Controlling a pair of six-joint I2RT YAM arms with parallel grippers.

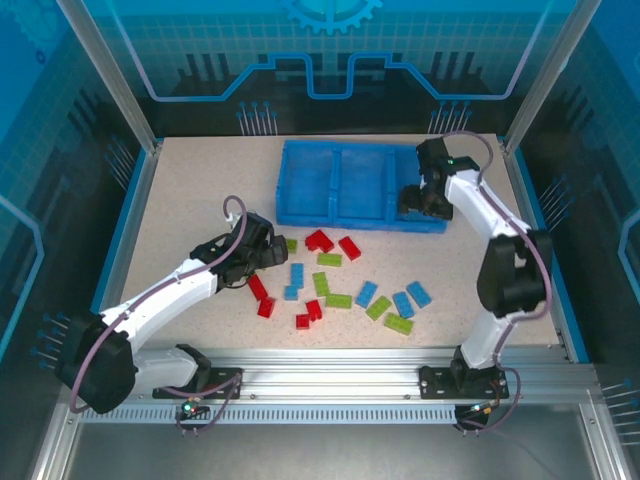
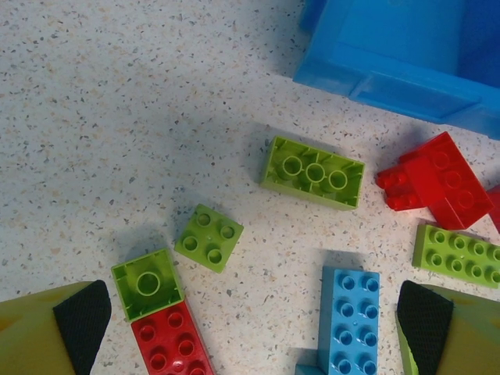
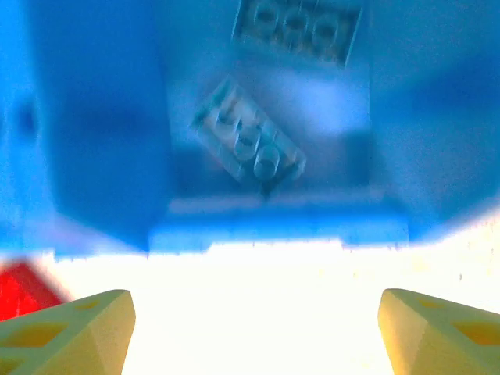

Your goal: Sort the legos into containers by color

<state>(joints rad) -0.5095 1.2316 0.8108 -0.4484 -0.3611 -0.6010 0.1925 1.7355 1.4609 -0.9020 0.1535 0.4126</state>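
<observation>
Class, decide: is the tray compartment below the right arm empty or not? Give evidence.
Not empty. The right wrist view shows two pale blue bricks lying inside the tray's right compartment.

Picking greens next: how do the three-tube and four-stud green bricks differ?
The three-tube green brick is long, its hollow tubes in one row; the four-stud green brick is small and square. The three-tube brick lies nearer the blue tray than the four-stud brick. Both are lime.

Tray far on table, legos scattered just before it; two bricks inside right compartment
</observation>
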